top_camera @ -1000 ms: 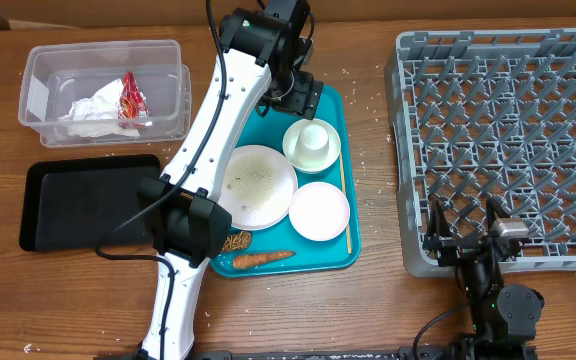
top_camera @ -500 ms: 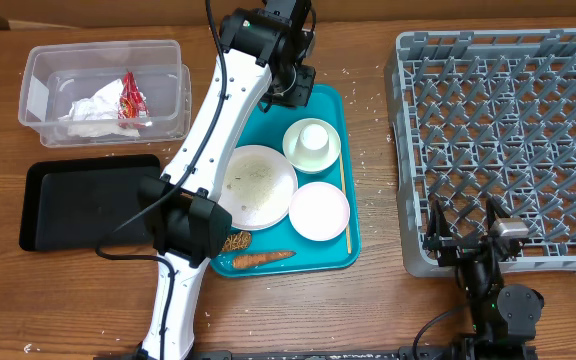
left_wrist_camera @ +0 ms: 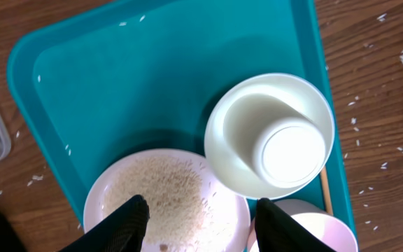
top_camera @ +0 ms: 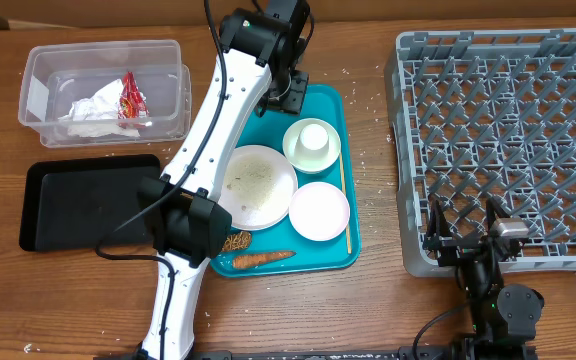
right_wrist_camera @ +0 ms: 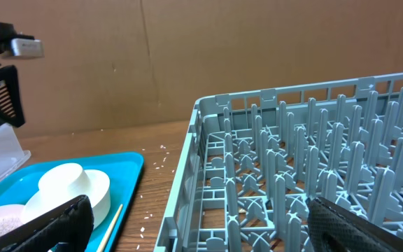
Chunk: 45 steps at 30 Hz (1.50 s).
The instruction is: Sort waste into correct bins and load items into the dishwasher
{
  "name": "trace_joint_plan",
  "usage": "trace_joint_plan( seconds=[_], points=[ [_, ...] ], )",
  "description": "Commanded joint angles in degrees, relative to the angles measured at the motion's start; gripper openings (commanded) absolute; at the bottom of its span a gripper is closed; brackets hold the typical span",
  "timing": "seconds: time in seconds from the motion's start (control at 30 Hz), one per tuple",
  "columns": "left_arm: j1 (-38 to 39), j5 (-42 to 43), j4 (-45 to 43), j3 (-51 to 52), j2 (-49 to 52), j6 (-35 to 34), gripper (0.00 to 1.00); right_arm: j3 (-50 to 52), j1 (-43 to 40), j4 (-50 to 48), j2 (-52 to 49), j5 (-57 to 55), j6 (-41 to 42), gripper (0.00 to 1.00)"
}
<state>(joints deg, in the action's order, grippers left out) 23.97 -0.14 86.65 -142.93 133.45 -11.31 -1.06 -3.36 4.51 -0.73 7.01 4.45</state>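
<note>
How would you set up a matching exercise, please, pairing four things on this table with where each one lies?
1. red-and-white wrapper
2. carrot piece
3. small cup
4. loose rice

A. on the large plate
B. in the clear tub
C. in a bowl
D. near edge of the teal tray

Pairs: 1-B, 2-D, 3-C, 4-A.

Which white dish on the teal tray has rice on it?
The large plate, with rice scattered across it. The far bowl holds an upturned cup; the near bowl looks bare.
</note>
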Motion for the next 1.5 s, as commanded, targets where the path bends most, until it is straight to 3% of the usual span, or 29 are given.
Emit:
trace_joint_plan(
  seconds=[0.0, 0.13, 0.2, 0.23, 0.43, 0.67, 0.87, 0.97, 1.03, 1.07, 1.17, 1.47],
  points=[
    [-0.5, -1.9, -0.1, 0.3, 0.0, -2.5, 0.55, 0.6, -0.3, -0.3, 0.6, -0.5, -0.2, 1.00],
    [-0.7, -1.8, -1.6, 0.3, 0.1, -2.5, 0.69, 0.6, -0.3, -0.3, 0.6, -0.5, -0.2, 1.00],
    [-0.7, -2.1, -2.0, 0.3, 0.1, -2.4, 0.93, 0.6, -0.3, -0.3, 0.6, -0.5, -0.2, 1.00],
    [-0.7, -3.4, -2.5, 0.3, 0.1, -2.5, 1.00, 0.6, -0.3, -0.3, 0.6, -0.5, -0.2, 1.00],
    [-4.2, -13.0, -8.2, 0.3, 0.1, -5.1, 1.00, 0.6, -0.3, -0.3, 0.6, -0.5, -0.2, 1.00],
    [-14.6, -8.3, -11.3, 0.3, 0.1, -11.0, 1.00, 0.6, -0.3, -0.3, 0.6, -0.5, -0.2, 1.00],
    [-20.4, -4.7, -11.0, 0.3, 0.1, -11.0, 1.00, 0.6, -0.3, -0.4, 0.6, -3.5, -0.2, 1.00],
    [-21.5, -4.7, -11.0, 0.3, 0.1, -11.0, 1.00, 0.6, -0.3, -4.9, 0.6, -2.5, 0.7, 1.00],
    [-21.8, -4.7, -11.0, 0.3, 0.1, -11.0, 1.00, 0.6, -0.2, -11.6, 0.6, 4.7, 5.7, 1.00],
    [-21.8, -4.7, -11.1, 0.3, 0.1, -11.0, 1.00, 0.6, -0.2, -17.7, 0.6, 15.8, 13.7, 1.00],
    [-21.8, -4.7, -11.0, 0.3, 0.1, -11.0, 1.00, 0.6, -0.2, -20.1, 0.6, 29.8, 19.7, 1.00],
    [-21.7, -4.7, -11.0, 0.3, 0.1, -11.0, 1.00, 0.0, -0.2, -40.3, 0.6, 24.0, 34.8, 1.00]
  ],
)
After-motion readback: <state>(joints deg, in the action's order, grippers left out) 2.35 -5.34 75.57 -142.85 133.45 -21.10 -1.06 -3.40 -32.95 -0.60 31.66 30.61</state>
